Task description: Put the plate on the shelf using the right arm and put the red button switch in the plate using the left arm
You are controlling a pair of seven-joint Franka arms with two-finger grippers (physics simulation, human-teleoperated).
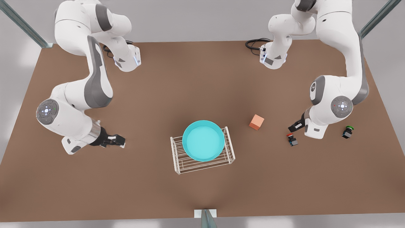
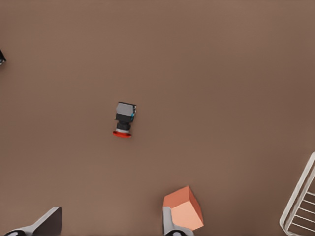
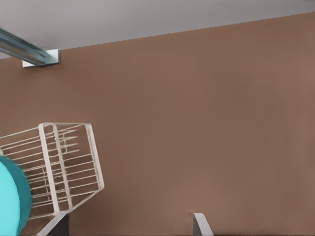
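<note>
The turquoise plate (image 1: 203,140) rests on top of the white wire shelf (image 1: 202,163) at the table's middle front. On the front view's right, the red button switch (image 1: 292,139) lies on its side on the table. My left gripper (image 1: 291,128) hovers just above and behind it, open and empty. In the left wrist view the switch (image 2: 125,119) lies ahead of the spread fingers (image 2: 47,223). My right gripper (image 1: 121,141) is open and empty on the front view's left, well clear of the shelf. Its wrist view catches the shelf (image 3: 69,162) and the plate's edge (image 3: 10,196).
An orange cube (image 1: 256,122) sits between the shelf and the red switch, close to one left finger (image 2: 172,226). A green-capped switch (image 1: 347,132) stands farther toward the front view's right. Metal frame posts (image 1: 207,218) stand at the table's edges.
</note>
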